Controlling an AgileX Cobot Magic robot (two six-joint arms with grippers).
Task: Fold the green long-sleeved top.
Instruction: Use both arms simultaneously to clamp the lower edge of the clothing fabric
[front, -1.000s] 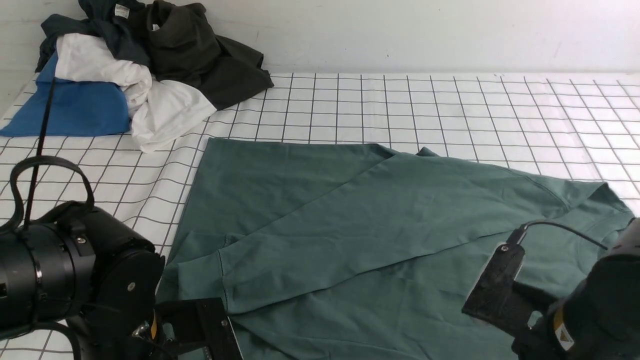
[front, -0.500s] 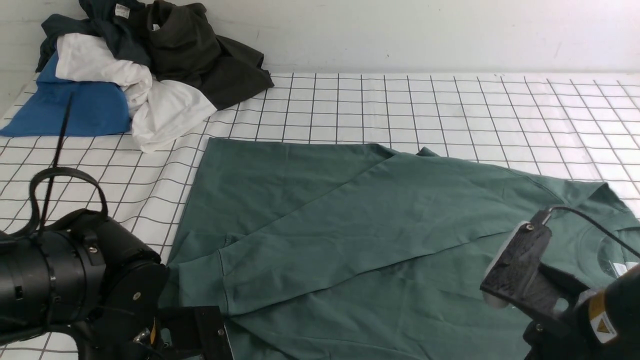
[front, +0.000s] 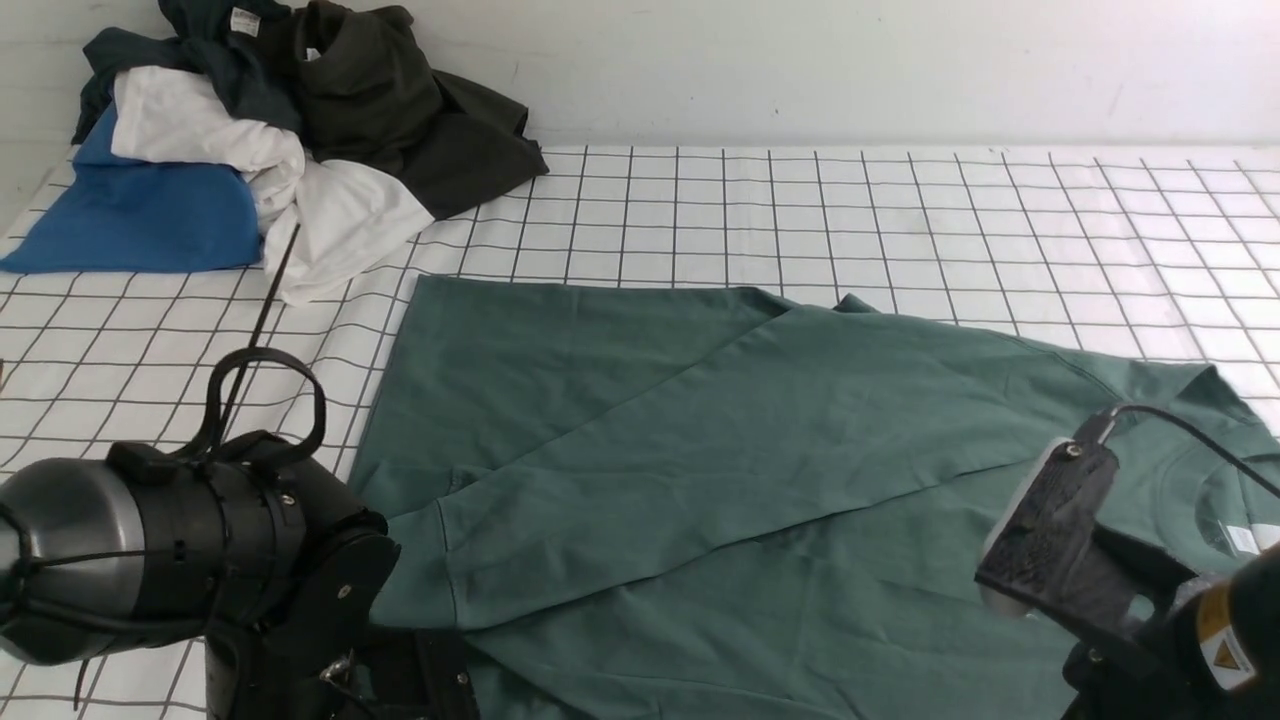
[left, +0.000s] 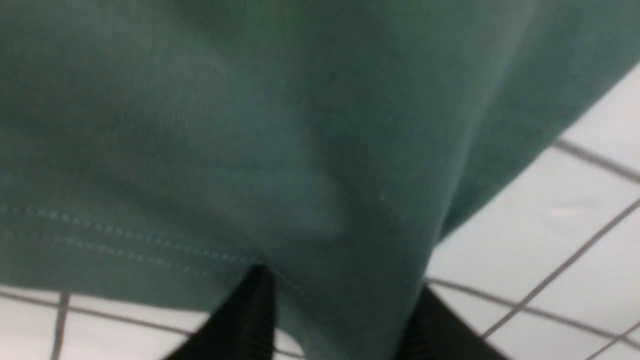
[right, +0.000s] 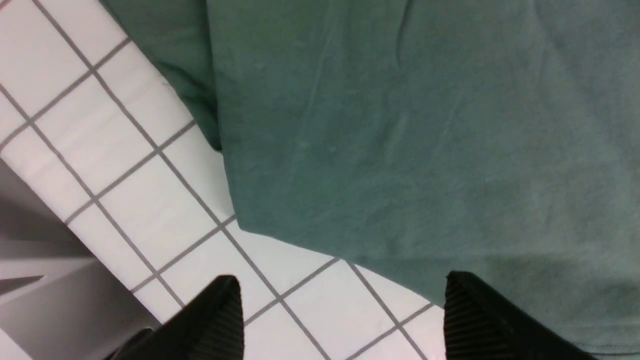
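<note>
The green long-sleeved top (front: 700, 470) lies spread flat over the near half of the checked table (front: 900, 220), its neck toward the right and one sleeve folded slantwise across the body, so that the cuff (front: 400, 560) ends near the left corner. The left gripper (left: 342, 285) is down at that corner, on the hem. Its two fingers stand apart with green cloth between them, and I cannot tell whether they pinch it or only straddle it. The right gripper (right: 340, 300) hangs over the top's near edge on the right, its claw spread wide and holding nothing, one finger above bare table and the other above the cloth. A heap of other clothes (front: 300, 130) sits in the far left corner, well apart from the top.
</note>
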